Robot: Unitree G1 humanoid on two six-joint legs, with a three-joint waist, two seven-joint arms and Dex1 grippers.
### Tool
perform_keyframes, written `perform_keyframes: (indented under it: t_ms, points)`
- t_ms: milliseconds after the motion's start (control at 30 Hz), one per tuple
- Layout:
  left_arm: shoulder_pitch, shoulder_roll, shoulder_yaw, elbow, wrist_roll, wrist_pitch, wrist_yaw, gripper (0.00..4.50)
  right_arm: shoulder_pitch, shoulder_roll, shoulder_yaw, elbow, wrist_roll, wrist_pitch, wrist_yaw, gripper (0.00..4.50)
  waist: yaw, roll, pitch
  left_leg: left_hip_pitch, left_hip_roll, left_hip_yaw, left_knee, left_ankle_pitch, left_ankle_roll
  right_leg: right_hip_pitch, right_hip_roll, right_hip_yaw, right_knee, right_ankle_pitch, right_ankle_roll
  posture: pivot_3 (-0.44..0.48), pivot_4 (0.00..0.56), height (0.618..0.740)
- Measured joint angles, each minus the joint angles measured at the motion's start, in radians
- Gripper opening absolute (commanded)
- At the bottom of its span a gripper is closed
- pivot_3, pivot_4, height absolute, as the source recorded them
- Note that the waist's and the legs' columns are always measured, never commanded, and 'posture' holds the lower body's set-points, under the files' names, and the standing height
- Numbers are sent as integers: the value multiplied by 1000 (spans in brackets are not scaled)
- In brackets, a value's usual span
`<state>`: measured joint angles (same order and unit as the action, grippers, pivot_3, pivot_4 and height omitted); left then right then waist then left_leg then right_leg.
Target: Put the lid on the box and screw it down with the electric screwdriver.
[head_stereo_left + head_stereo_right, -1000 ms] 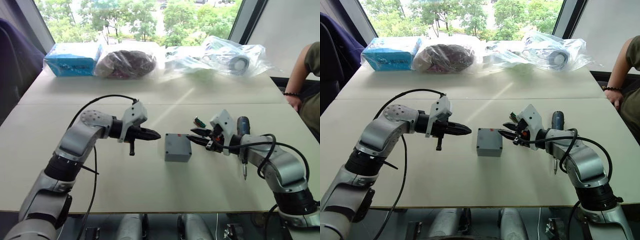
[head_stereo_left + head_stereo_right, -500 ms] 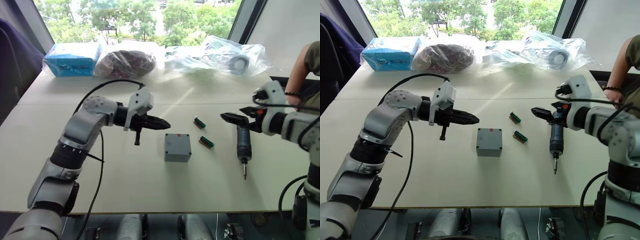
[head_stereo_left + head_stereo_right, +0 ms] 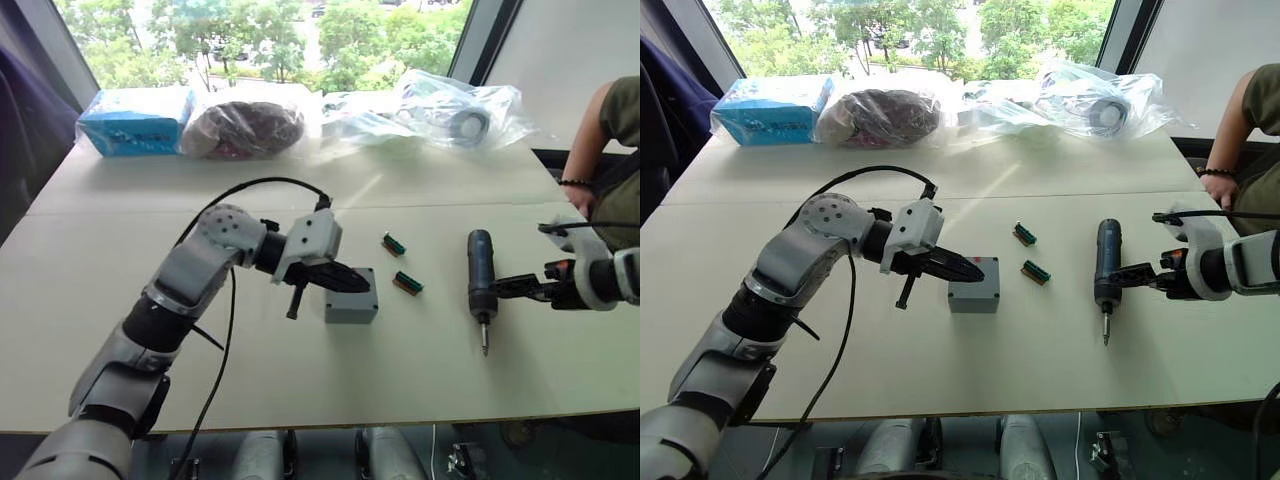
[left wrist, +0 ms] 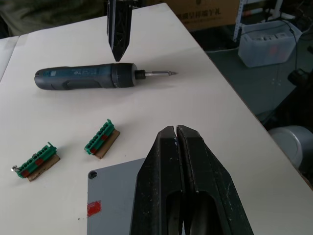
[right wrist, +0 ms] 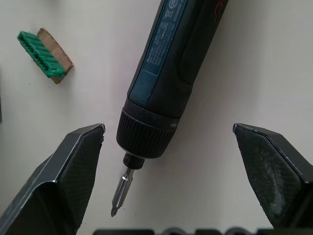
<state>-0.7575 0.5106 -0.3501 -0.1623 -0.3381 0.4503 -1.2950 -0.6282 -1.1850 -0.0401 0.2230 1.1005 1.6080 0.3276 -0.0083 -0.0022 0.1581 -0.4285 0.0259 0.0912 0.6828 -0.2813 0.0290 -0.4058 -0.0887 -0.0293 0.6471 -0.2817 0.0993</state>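
A: State the work surface.
B: A pale beige table (image 3: 300, 205), with a seam running across it, parallel to its far edge.

A: State what lies beyond the table.
B: A large window (image 3: 260, 40) directly behind the far edge; daylight enters and green trees are visible outside. A dark frame post (image 3: 483, 40) bounds the window, with a plain light wall (image 3: 570, 60) beside it.

A: Other furniture?
B: Near the table's side, a translucent plastic bin (image 4: 266, 41) on the floor.
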Motion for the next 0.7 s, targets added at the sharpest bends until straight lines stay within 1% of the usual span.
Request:
perform_keyframes:
  t_ms: [67, 167, 300, 433, 633, 700]
  points:
    - [16, 4, 1, -20, 0, 4, 10, 0, -64, 11, 50, 56, 3, 0, -19, 4431, -1, 0, 0, 0, 0, 0, 0, 0, 0, 0, 0, 0, 0, 0, 0, 0, 150, 740]
    - [28, 11, 2, -41, -1, 23, 26, 0, -112, 40, 99, 105, 0, 0, -29, 4431, 2, 0, 0, 0, 0, 0, 0, 0, 0, 0, 0, 0, 0, 0, 0, 0, 150, 740]
    - [50, 21, 6, -51, -1, 45, 51, 0, -161, 77, 146, 146, -50, 0, -20, 4431, 3, 0, 0, -1, 0, 0, 0, 0, 0, 0, 0, 0, 0, 0, 0, 0, 150, 740]
    - [56, 23, 11, -55, -1, 60, 73, 0, -174, 106, 192, 166, -123, 0, 15, 4431, 6, 0, 0, -1, 0, 0, 0, 0, 0, 0, 0, 0, 0, 0, 0, 0, 150, 740]
    - [94, 48, 34, -74, -2, 91, 128, 0, -195, 124, 254, 168, -255, 0, 110, 4431, 11, 0, 0, 0, 0, 0, 0, 0, 0, 0, 0, 0, 0, 0, 0, 0, 150, 740]
    - [99, 51, 41, -77, -3, 96, 139, 0, -202, 130, 265, 168, -285, -2, 133, 3972, 13, 0, 0, 0, 0, 0, 1, 0, 0, 0, 0, 0, 0, 0, 0, 0, 150, 740]
